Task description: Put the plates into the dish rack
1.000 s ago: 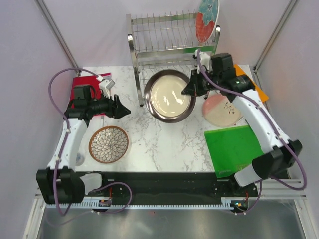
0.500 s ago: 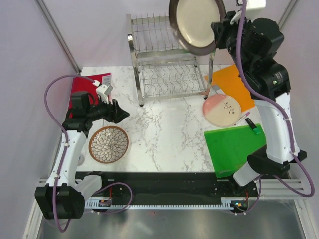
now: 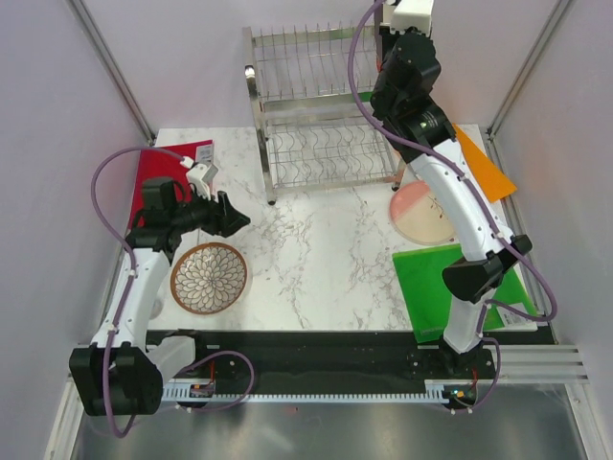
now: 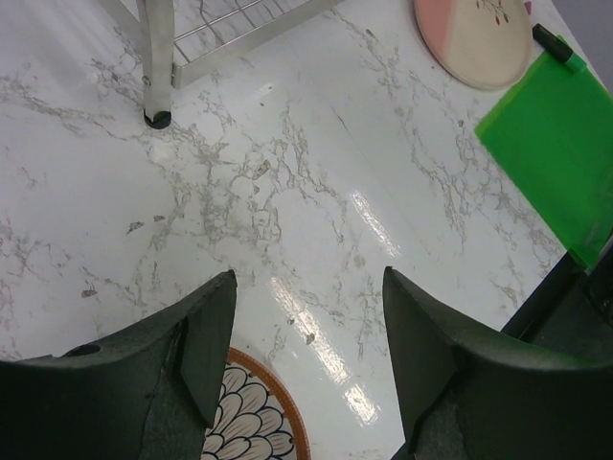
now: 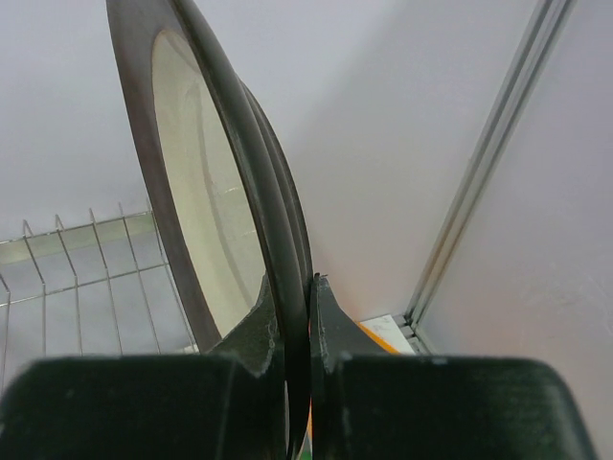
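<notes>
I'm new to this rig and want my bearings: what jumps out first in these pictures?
The right arm rears high over the dish rack at the back, its right gripper pinching the rim of a metal plate held on edge. Near left, the open left gripper hovers by a brown petal plate; a pink-and-cream plate lies on the right.

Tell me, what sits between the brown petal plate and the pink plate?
Nothing: only bare marble tabletop separates the brown petal plate from the pink plate, seen in the top view.
</notes>
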You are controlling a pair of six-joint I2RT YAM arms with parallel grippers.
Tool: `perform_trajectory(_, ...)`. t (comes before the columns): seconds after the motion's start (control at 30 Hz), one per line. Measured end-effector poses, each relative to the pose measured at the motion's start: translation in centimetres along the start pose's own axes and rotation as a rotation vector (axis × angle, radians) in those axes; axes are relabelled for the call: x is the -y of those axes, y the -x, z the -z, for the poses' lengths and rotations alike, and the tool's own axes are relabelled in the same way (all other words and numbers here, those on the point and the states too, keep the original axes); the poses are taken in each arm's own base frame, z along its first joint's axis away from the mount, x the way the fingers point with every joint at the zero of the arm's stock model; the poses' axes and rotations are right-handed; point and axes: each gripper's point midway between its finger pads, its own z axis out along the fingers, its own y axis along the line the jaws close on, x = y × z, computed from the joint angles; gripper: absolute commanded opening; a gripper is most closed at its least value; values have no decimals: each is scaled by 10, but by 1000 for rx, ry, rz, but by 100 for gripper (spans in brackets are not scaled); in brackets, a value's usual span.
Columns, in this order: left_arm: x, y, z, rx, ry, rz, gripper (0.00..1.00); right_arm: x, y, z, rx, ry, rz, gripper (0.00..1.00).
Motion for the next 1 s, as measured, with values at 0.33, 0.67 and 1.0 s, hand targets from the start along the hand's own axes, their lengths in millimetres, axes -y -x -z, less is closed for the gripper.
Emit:
perform_trajectory(0.33,-5,-4,-7,0,-1,30,70,4,1,-5,20,-62,13,0)
perform_trajectory(0.67,-12,-12,-17,-17,-4,66,69,-6,-14,-8,4,-48,45,0)
perform_trajectory(1.0,-15,-16,-22,-28,-16,80,69,-27,-44,-18,-35,-8,141,0)
